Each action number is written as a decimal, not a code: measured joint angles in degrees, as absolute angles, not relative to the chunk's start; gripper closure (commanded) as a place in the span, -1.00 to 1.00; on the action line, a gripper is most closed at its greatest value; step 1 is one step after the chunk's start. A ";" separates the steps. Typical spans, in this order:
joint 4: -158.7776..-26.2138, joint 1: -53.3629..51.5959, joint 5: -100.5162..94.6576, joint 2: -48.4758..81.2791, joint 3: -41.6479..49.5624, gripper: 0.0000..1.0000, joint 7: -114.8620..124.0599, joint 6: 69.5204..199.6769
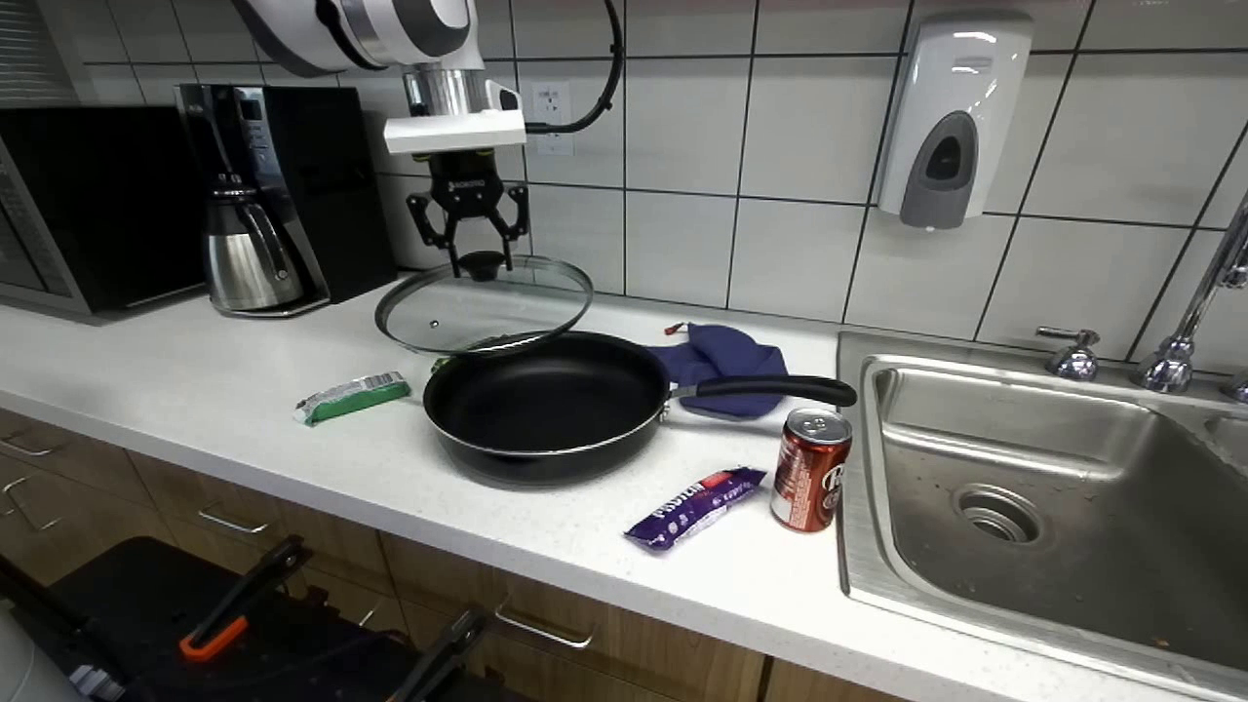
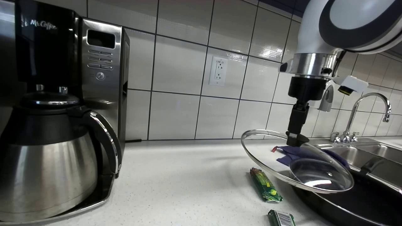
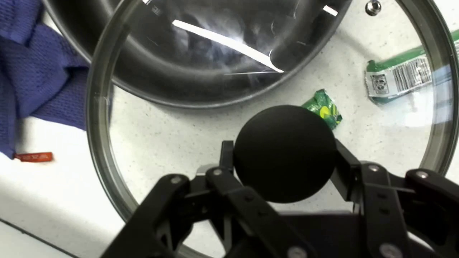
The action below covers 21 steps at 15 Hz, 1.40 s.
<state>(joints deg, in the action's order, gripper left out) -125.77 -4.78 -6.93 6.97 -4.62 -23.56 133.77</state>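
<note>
I have the arm (image 1: 409, 34) reaching in from above with the gripper (image 1: 482, 265) upright and pointing straight down, its fingers (image 3: 227, 154) clamped on either side of the black knob (image 3: 285, 154) of the glass lid (image 1: 483, 317). The lid hangs above the counter (image 1: 214, 366), overlapping part of the frying pan (image 1: 551, 395) in my wrist view. It's round, equally long every way; the knob points up and the lid sits tilted, lower edge toward the pan.
</note>
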 measured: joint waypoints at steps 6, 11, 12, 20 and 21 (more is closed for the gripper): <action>-120.63 -7.24 -5.88 12.80 -7.75 0.21 -23.16 133.79; -115.15 -9.17 -6.08 18.02 -9.88 0.21 -23.22 133.61; -113.97 -9.69 -6.19 19.11 -10.22 0.21 -23.25 133.52; -105.48 -12.95 -7.55 27.12 -12.40 0.21 -24.38 130.94; -104.61 -13.24 -7.93 28.00 -12.57 0.21 -24.53 130.66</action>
<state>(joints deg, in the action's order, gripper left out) -104.61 -13.24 -7.93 28.00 -12.57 -24.53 130.66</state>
